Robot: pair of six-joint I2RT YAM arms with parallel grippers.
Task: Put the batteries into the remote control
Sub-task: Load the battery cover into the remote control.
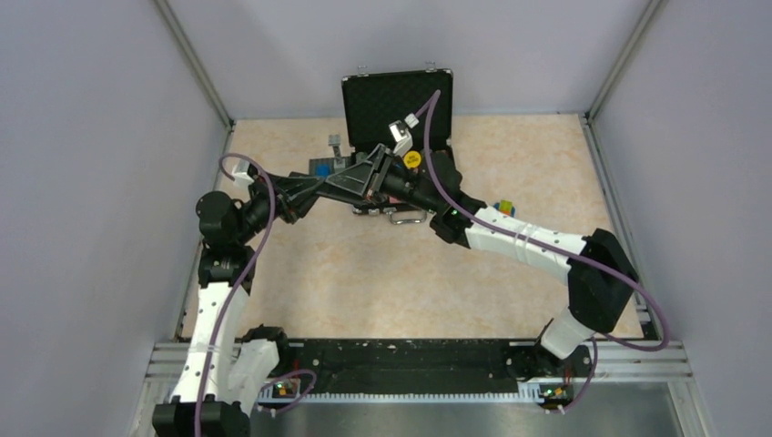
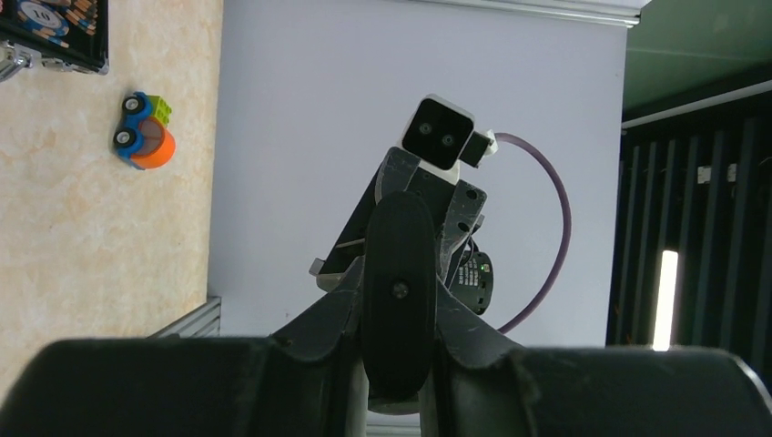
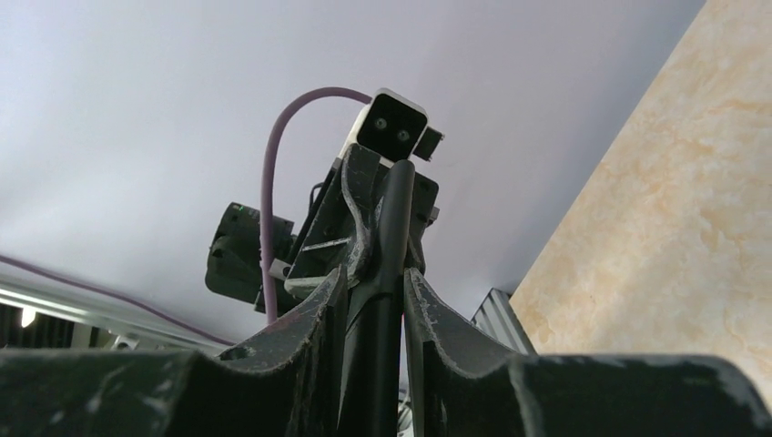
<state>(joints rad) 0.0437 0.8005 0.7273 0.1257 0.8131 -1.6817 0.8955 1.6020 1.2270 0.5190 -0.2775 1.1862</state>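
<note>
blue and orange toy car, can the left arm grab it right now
Probably not: the left pincer is shut on the slim black remote control, which the right pincer also grips. It must let go before reaching the blue and orange toy car.

Slim black remote control [image 2: 398, 291] clamped aloft, both ends.

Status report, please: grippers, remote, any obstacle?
Left gripper and right gripper shut on remote control, held between them. Batteries not in sight. Open case just beyond.

Matt black remote control [image 2: 398, 264], probably plastic
</note>
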